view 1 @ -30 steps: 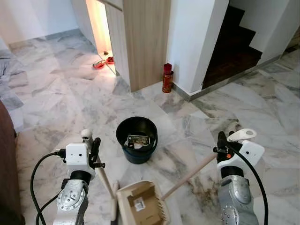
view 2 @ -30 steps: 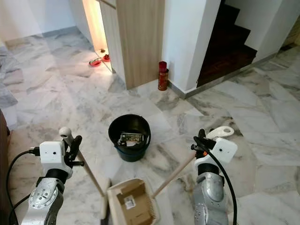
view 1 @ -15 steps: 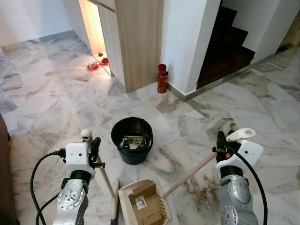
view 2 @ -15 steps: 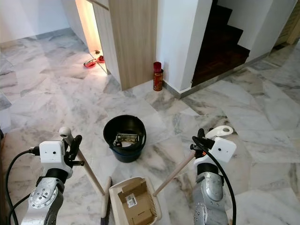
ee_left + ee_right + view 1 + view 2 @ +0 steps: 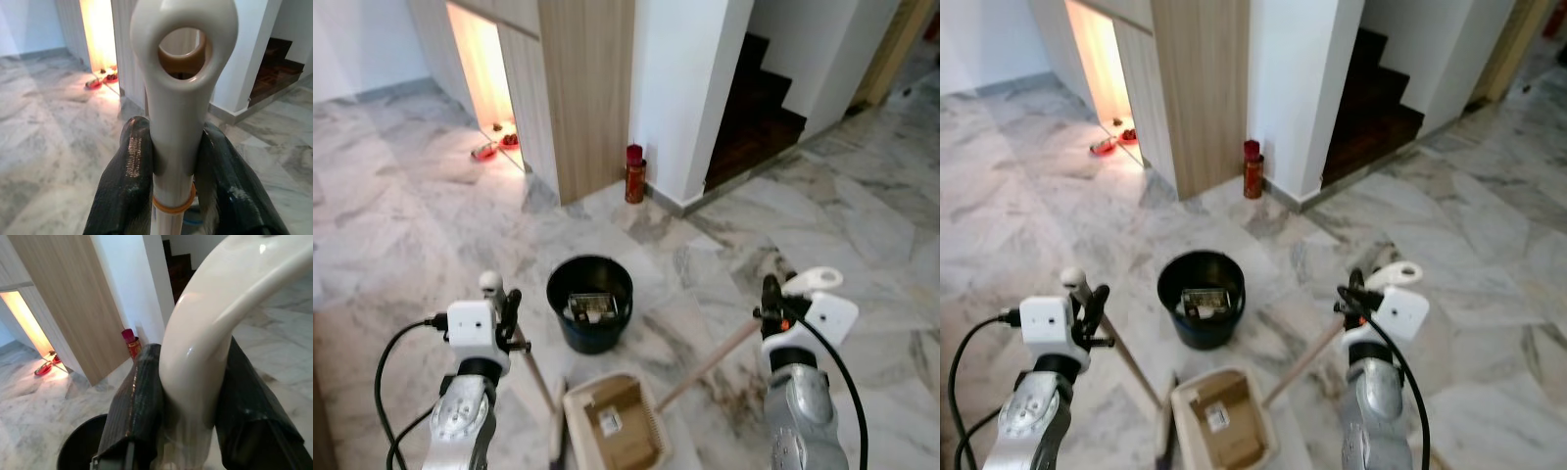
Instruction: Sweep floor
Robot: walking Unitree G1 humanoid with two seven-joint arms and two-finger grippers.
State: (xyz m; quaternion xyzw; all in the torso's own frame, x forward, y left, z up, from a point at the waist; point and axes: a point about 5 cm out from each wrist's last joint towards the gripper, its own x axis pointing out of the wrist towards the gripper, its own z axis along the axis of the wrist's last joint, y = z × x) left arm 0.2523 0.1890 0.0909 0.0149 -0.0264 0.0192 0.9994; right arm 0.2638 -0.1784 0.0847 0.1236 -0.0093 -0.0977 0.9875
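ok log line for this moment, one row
left tool: shut on broom | right tool: shut on dustpan | box in dustpan | bin ahead

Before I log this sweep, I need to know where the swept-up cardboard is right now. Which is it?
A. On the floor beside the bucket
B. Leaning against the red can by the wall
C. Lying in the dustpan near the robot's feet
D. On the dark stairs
C: the brown cardboard piece lies inside the cream dustpan, just short of the black bucket, with the right gripper holding the dustpan's handle.
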